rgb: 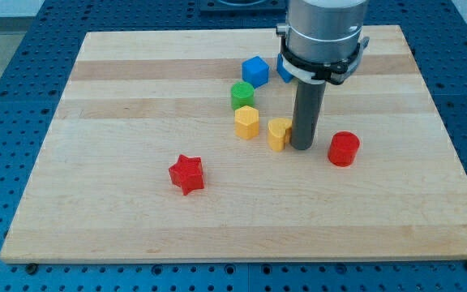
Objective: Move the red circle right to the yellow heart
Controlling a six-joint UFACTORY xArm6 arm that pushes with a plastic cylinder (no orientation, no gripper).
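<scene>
The red circle, a short red cylinder, stands on the wooden board right of the middle. The yellow heart stands a little to its left. My tip is down on the board between them, touching or nearly touching the heart's right side, with a small gap to the red circle. The arm's grey body hides the board behind the rod.
A yellow hexagon stands left of the heart. A green block and a blue cube stand above it. Another blue block is partly hidden behind the arm. A red star lies at the lower left.
</scene>
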